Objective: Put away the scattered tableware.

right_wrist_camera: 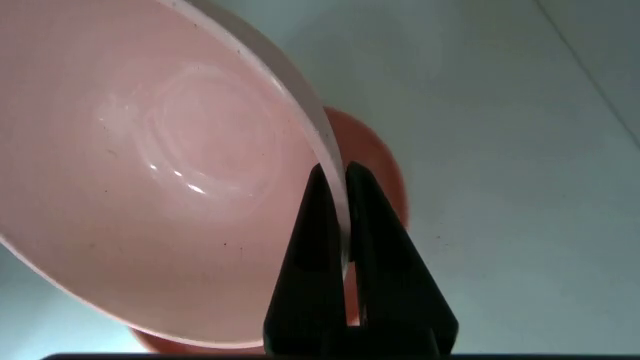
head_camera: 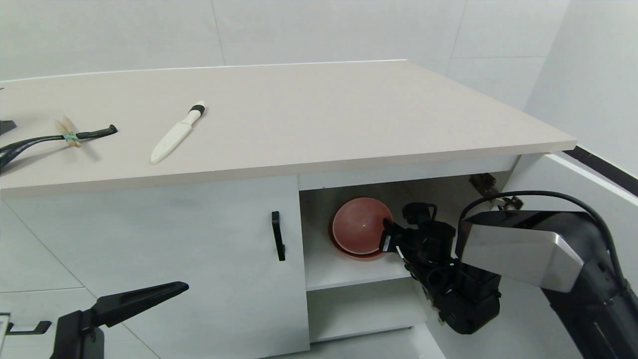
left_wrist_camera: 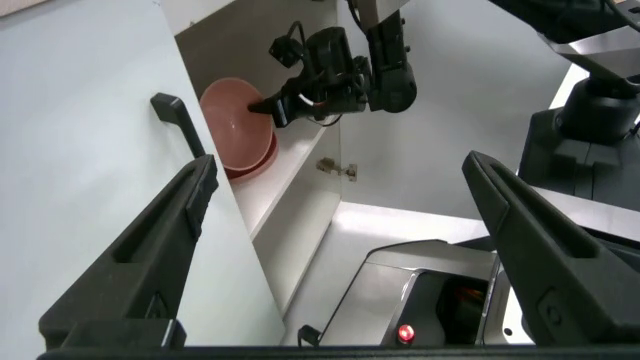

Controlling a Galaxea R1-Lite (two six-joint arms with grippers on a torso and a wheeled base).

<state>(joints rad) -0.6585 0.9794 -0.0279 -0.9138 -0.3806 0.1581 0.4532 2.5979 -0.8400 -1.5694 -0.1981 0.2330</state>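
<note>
Two widely spread black fingers [left_wrist_camera: 150, 250] showed the left end effector [left_wrist_camera: 340, 165] released, low before the closed door [head_camera: 174, 239] of the white cabinet. Farther in, the right end effector [head_camera: 386, 238] was clenched on the rim of a glossy pink round bowl [head_camera: 359, 224], which stood tilted on edge, hollow facing outward, on the upper shelf [head_camera: 339, 271] of the open compartment, over a darker salmon-red dish [head_camera: 356, 255] lying there. Beyond and above, on the beige bench [head_camera: 324, 114], a cream-coloured knife [head_camera: 177, 132] with a black band at its handle lay well apart from a slender black utensil [head_camera: 94, 133] crossed by short pale wooden sticks [head_camera: 64, 127] near the left edge.
</note>
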